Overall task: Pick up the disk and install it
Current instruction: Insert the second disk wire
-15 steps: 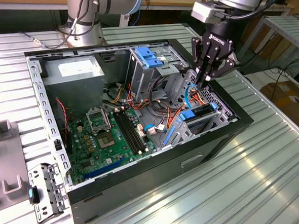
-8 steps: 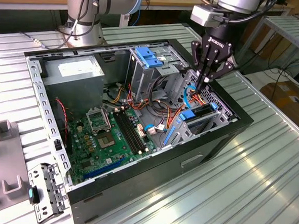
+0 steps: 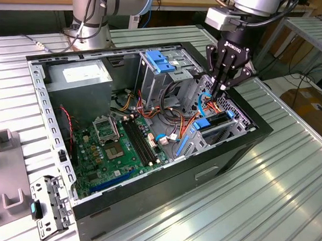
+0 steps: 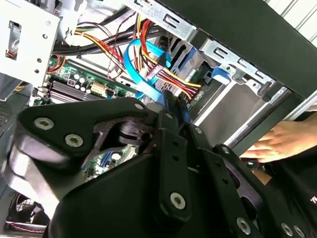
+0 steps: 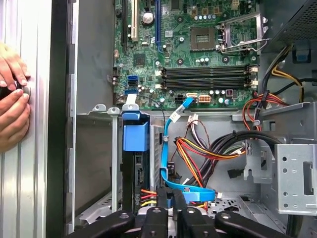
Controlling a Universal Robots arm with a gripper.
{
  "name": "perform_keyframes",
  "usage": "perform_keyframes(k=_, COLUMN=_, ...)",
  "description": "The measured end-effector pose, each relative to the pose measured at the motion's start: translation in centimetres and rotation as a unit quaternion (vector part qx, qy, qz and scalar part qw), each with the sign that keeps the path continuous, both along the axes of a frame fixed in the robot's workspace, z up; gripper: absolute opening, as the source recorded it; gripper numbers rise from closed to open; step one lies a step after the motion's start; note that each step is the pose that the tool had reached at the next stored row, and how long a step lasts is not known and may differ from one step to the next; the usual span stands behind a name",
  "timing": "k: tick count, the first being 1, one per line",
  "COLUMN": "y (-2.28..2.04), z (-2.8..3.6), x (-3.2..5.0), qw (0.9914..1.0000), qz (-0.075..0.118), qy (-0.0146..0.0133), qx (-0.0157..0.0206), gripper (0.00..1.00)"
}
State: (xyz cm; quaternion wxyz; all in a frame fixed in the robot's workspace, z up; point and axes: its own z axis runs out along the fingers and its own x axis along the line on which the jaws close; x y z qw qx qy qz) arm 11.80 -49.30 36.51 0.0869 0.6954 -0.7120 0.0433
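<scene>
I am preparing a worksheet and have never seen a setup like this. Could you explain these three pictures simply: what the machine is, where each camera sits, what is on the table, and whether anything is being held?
The machine is a robot arm ending in a black gripper. The exterior view comes from a camera off the arm; both wrist views come from cameras riding on the arm, looking past the gripper.

On the ribbed metal table lies an open computer case, showing its green motherboard, a grey power supply box and coloured cables. The gripper reaches down into the case among the blue cable and the red and yellow wires, beside a metal drive cage carrying a blue plastic piece.

The gripper appears to be holding the blue cable. A person's hands rest on the table beside the case.
</scene>
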Motion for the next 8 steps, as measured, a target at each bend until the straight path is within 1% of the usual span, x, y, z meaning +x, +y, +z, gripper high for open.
perform_keyframes(k=1, y=0.00, z=-0.12, x=0.00, qw=1.00000, qz=0.000, qy=-0.0003, qx=0.0000, gripper=0.24)
perform_keyframes(k=3, y=-0.02, z=-0.46, x=0.00, qw=1.00000, qz=0.000, qy=-0.0010, qx=0.0000, gripper=0.24)
perform_keyframes(k=5, y=-0.11, z=-0.51, x=-0.01, qw=1.00000, qz=0.000, qy=-0.0018, qx=-0.0001, gripper=0.24)
perform_keyframes(k=7, y=-0.22, z=-0.52, x=-0.06, qw=1.00000, qz=0.000, qy=-0.0026, qx=-0.0001, gripper=0.22)
perform_keyframes(k=8, y=-0.30, z=-0.52, x=-0.09, qw=1.00000, qz=0.000, qy=-0.0031, qx=-0.0001, gripper=0.16)
